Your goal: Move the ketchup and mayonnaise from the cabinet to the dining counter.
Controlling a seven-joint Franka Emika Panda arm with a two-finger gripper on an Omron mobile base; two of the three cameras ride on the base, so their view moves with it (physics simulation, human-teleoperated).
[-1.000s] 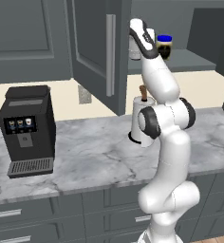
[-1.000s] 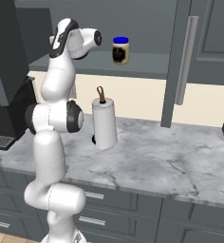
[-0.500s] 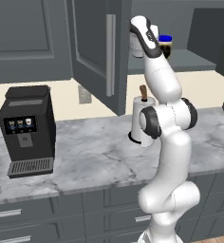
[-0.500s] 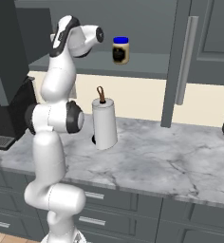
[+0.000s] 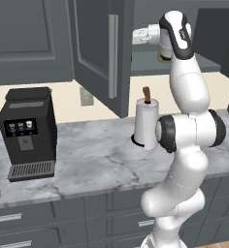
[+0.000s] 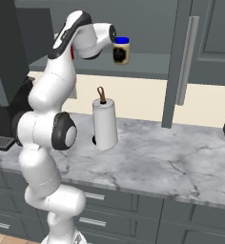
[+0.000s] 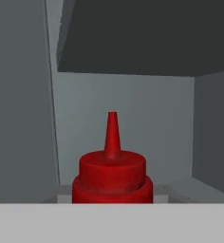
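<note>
- ketchup (image 7: 112, 175) is sitting upright on the cabinet (image 5: 94, 58) shelf, dead centre and v close in the hand view, nozzle pointing up
- gripper (image 5: 138, 35) is reaching in at shelf height. Can't tell if the jaws are clamping the bottle or standing apart, bc the fingertips are hidden
- biggest risk imo: the bottle is slim and prob tippy, so if the grip is landing high near the cap or off-centre, it's going to lean or squirt out when lifted
- 2nd risk: pulling out too low and dragging the base over the shelf lip, knocking it over
- mayonnaise (image 6: 121, 49) jar, blue lid, is standing on the same shelf right by the wrist, so a sideways swing is likely bumping it
- open cabinet door is hanging close beside the arm, so not much room on that side
- paper towel roll (image 5: 145, 123) is standing on the marble worktop (image 5: 87, 155) right under the shelf, in the way of a straight drop
- coffee machine (image 5: 28, 131) is well off to the side, no issue
</note>
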